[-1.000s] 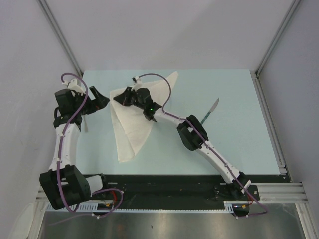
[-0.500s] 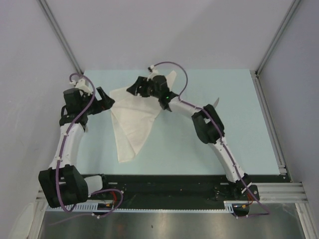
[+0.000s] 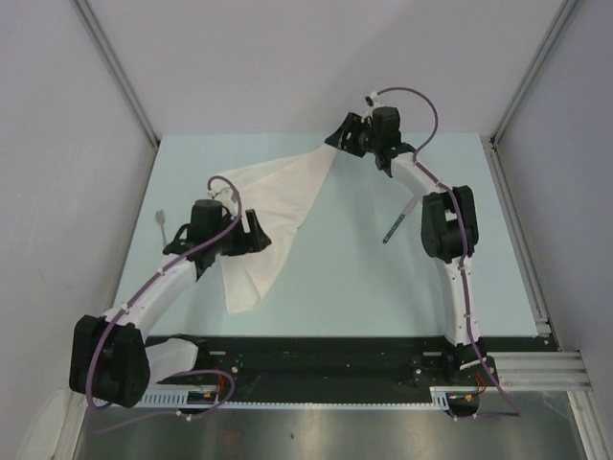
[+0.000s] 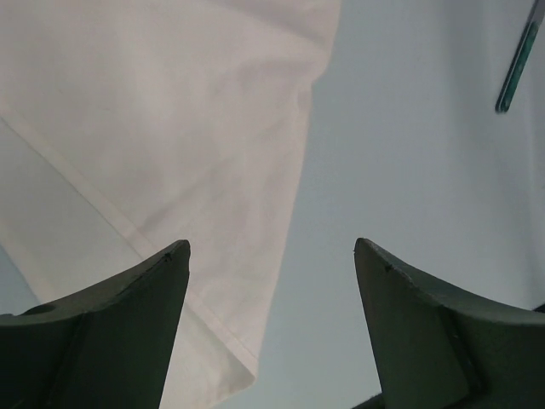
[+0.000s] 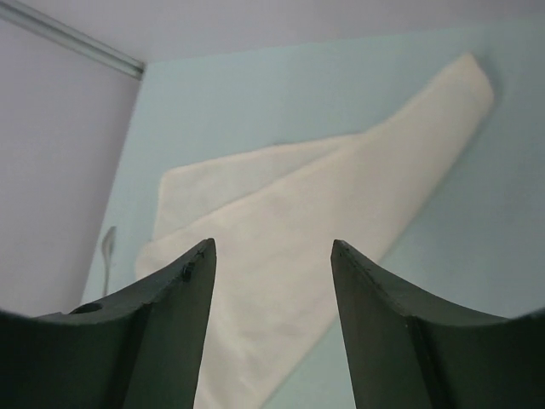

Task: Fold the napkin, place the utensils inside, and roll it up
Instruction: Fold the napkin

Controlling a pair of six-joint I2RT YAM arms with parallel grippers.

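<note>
Room: grey walls (image 3: 287, 57) close in a pale teal tabletop (image 3: 364, 287), with both arms bolted along the bottom of the frame.
Cloth: the napkin (image 3: 273, 196) lies left of centre as a long loose triangle. 1 tip reaches the upper middle and another trails toward the lower left.
Blade: the knife (image 3: 394, 228) lies right of centre on bare tabletop, well apart from the cloth, its far end hidden behind the right arm.
Left side: the left end effector (image 4: 270, 247) hangs over the napkin's lower half, fingers spread, nothing between them.
Right side: the right end effector (image 5: 272, 247) sits at the top of the frame by the napkin's upper tip, fingers apart and empty.
Just changed: 1 second ago the right one was pinched shut over the middle of the cloth and the left waited at the left edge. Since then the right has let go and swung away, and the left has come in over the cloth.
Meaning: to me, a fold has just been laid and released. The knife is not yet inside and rolling has not begun.
Stray: a small pale utensil (image 3: 163, 222) lies at the left edge.
</note>
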